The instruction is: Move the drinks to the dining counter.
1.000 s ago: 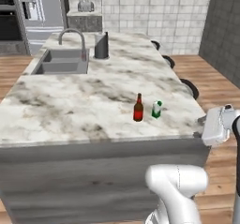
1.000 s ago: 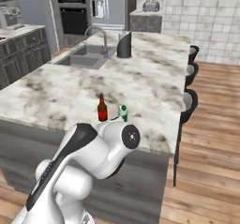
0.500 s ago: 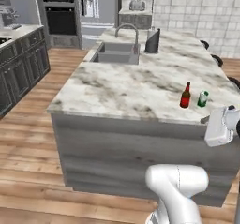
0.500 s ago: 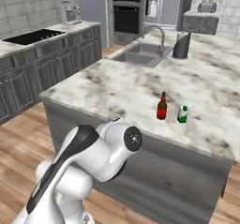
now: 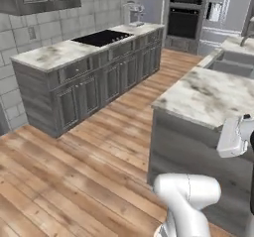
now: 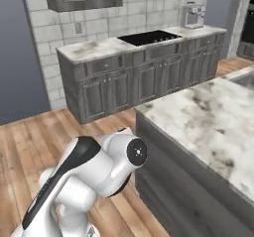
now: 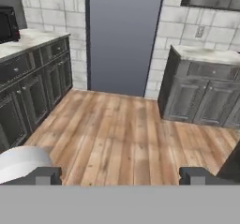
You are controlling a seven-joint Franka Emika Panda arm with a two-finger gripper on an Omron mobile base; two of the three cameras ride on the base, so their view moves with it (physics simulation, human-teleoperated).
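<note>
Gripper (image 7: 120, 176) open, fingertips (image 7: 44, 175) wide apart with bare wood floor (image 7: 117, 138) between them, nothing held. Dining counter (image 5: 208, 94), the marble-topped island surface, sits right of the arm in the left base view; its near corner and grey side panel face the base, and the inset sink (image 5: 232, 65) lies toward its far end. From the right base view the same surface (image 6: 208, 127) runs off the right edge, the visible stretch of top bare. No drinks can be made out on what shows of it. Across an aisle of plank floor (image 5: 74, 161) stands a run of dark grey lower cabinets (image 5: 94, 89) under a pale marble top, with a black cooktop (image 5: 101, 37) set into it and a coffee machine (image 6: 193, 13) at the far end. Wall ovens (image 5: 184, 13) close the aisle beyond. Hand view looks at a blue-grey wall panel (image 7: 124, 38) flanked by tiled wall and more grey cabinets (image 7: 199, 94) on both sides. Floor between island edge and cabinets is open.
</note>
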